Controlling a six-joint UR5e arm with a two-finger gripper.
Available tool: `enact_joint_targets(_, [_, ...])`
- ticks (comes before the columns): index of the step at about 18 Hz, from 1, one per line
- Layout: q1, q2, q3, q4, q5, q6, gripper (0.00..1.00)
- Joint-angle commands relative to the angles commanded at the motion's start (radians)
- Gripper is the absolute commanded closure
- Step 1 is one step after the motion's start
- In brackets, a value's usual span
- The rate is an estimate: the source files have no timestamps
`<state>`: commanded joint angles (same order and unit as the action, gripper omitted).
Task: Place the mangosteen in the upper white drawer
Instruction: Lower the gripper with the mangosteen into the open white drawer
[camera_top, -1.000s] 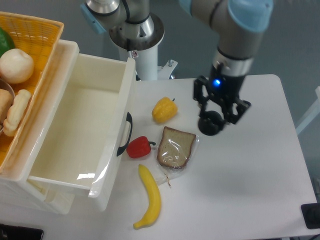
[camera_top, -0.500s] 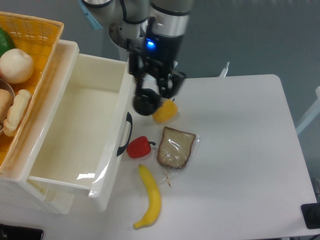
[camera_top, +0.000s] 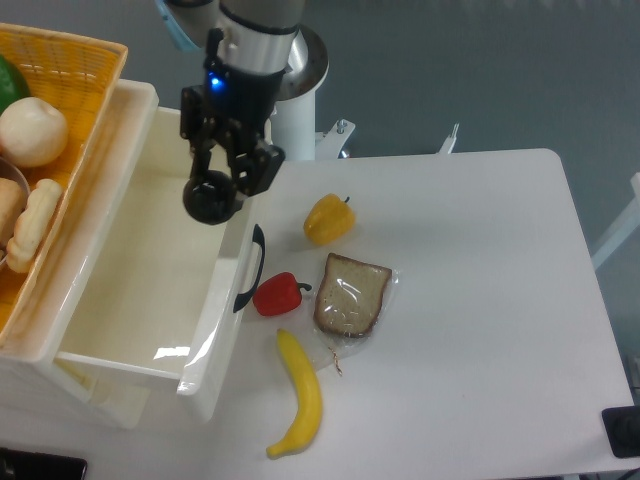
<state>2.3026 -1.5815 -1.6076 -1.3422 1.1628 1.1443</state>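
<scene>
My gripper (camera_top: 214, 192) is shut on the mangosteen (camera_top: 210, 201), a glossy near-black round fruit. It holds the fruit in the air above the right side of the upper white drawer (camera_top: 150, 262), just inside its front wall. The drawer is pulled open and its inside is bare. Its curved black handle (camera_top: 252, 268) faces the table.
An orange wicker basket (camera_top: 85, 90) with food stands on the cabinet at the left. On the table lie a yellow pepper (camera_top: 328, 219), a red pepper (camera_top: 277, 294), wrapped bread (camera_top: 352, 294) and a banana (camera_top: 299, 395). The arm's base post (camera_top: 296, 115) stands behind the drawer.
The arm has swung left with the mangosteen, from the right of the table, past the yellow pepper, to above the open drawer.
</scene>
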Motion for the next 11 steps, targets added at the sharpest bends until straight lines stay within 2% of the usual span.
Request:
enact_joint_targets(3, [-0.032, -0.021, 0.000, 0.000, 0.000, 0.000, 0.83])
enact_joint_targets(6, [-0.040, -0.043, 0.000, 0.005, 0.002, 0.003, 0.75])
enact_joint_targets(7, [-0.040, -0.048, 0.000, 0.005, 0.002, 0.023, 0.68])
enact_joint_targets(9, [-0.040, -0.060, -0.003, 0.002, 0.003, 0.107, 0.60])
enact_joint_targets(11, [-0.042, -0.074, -0.003, 0.000, 0.005, 0.143, 0.43])
